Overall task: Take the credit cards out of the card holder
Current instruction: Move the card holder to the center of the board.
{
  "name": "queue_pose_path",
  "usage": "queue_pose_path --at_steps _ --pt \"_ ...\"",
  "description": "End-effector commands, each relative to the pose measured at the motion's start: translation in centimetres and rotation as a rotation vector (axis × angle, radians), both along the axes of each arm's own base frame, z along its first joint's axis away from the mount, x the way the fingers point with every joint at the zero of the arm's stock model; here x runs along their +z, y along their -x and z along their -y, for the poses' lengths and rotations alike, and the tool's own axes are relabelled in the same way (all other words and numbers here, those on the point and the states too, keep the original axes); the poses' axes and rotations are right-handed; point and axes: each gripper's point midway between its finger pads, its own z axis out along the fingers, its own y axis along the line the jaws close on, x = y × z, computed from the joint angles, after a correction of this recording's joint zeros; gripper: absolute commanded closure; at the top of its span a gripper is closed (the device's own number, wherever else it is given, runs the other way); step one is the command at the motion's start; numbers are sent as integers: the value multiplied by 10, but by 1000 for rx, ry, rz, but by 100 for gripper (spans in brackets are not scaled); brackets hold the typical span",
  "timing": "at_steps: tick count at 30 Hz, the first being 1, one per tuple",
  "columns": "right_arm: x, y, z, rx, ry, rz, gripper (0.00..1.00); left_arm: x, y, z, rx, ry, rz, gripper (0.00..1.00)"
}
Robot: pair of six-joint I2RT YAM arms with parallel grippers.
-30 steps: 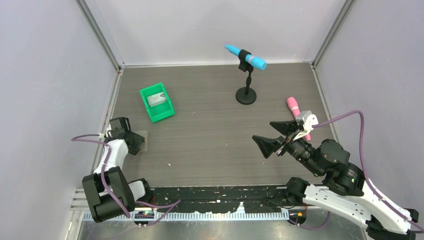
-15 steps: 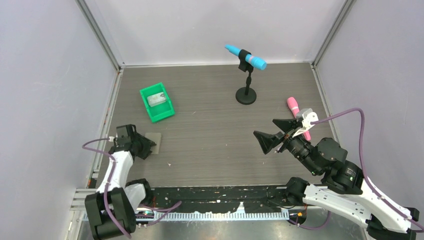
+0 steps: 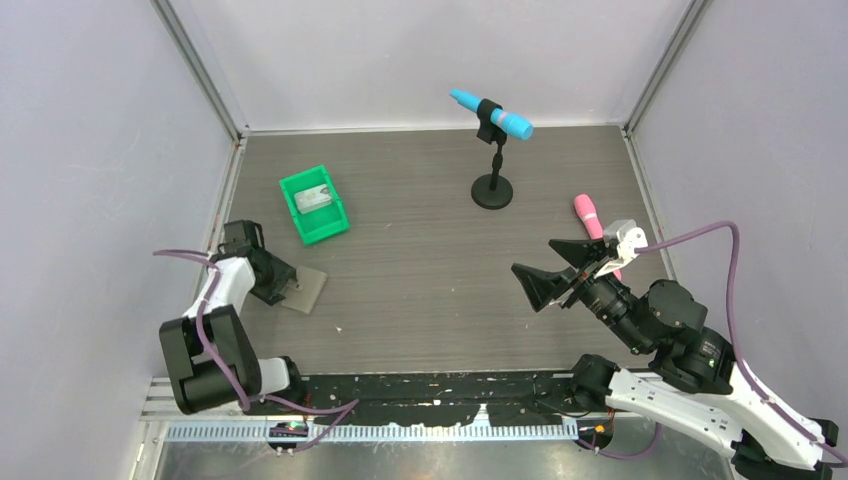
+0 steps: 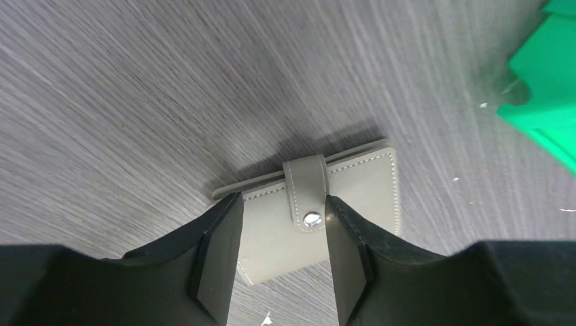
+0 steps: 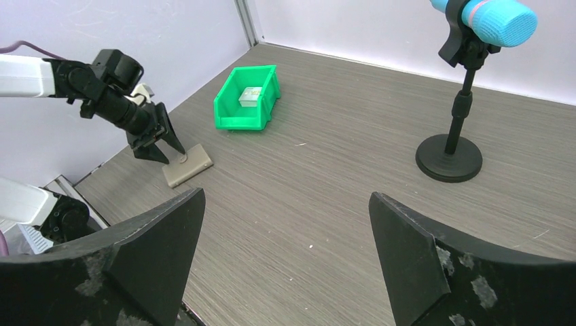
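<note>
The left gripper [image 4: 282, 201] hangs about half open directly over the closed grey card holder [image 4: 360, 187], its 2 fingers straddling the snapped tab [image 4: 306, 178] and seemingly not pinching it, while the right gripper [image 5: 286, 197], well off to its right, gapes wide and empty.

Green plastic bin [image 3: 328, 230] at left rear, blue microphone [image 3: 492, 113] on black stand [image 3: 492, 190], pink cylinder [image 3: 585, 210] at right.
</note>
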Motion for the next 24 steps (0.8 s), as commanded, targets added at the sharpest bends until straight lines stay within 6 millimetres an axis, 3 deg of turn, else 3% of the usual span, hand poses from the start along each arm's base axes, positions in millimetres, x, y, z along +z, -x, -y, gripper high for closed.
queue_pose_path --at_steps 1,6,13,19,24 --pt "20 3 2 5 -51 30 0 -13 -2 12 -54 69 -18 51" --pt "12 -4 1 -26 -18 17 0 -28 5 29 -108 152 -57 52" --pt "-3 -14 1 -74 27 -14 0 -31 24 64 -196 203 -49 53" --pt "-31 -18 -7 -93 37 -103 0 -22 36 100 -275 276 11 53" --pt "-55 -19 -17 -90 37 -186 0 -26 53 133 -349 316 25 54"
